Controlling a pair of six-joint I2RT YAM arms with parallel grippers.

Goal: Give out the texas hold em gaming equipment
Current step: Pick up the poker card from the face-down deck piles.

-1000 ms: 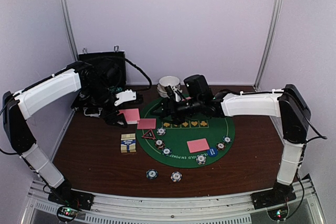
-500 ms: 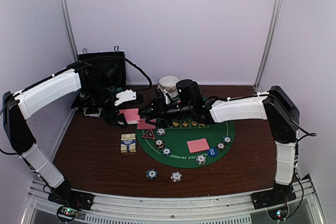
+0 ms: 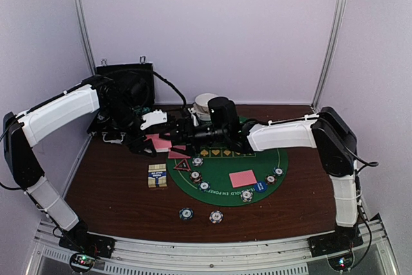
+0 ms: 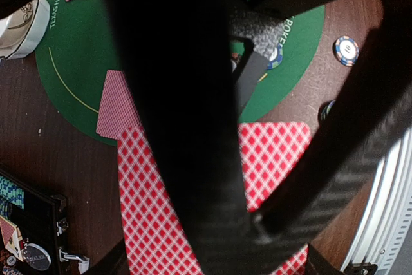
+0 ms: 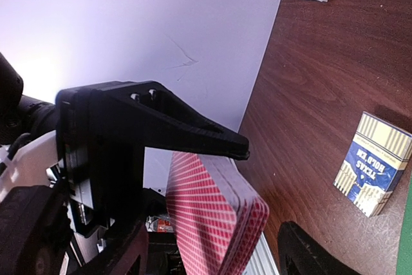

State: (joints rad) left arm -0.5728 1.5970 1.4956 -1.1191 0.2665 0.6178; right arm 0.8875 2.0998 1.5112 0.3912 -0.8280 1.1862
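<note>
Field notes. The stack of pink-backed, red-checked playing cards (image 5: 215, 220) is hanging left of centre in the overhead view. It is raised off the dark brown wooden counter (image 3: 109, 188), just off the upper-left rim of the round green felt mat (image 3: 280, 159).

The left hand (image 3: 149, 141) is gripping this stack across its width, by its two side edges. The right hand (image 5: 264, 190) is reaching in spread, with one finger on each side of the stack's free end; we are seeing no contact there.

One single pink card (image 3: 243, 178) is lying on the lower right of the mat. Striped poker chips (image 3: 186, 213) are sitting along its lower edge and on the counter below it. A blue and cream card box (image 3: 157, 176) is lying left of the mat.

We are judging the cards light, thin, stiff enough to hold flat, and slick against each other. A loose pinch would probably let them fan or drag off two at once. We are favouring a grip on the top card alone at its free short edge, peeling it sideways while the other hand holds the remainder firm.
</note>
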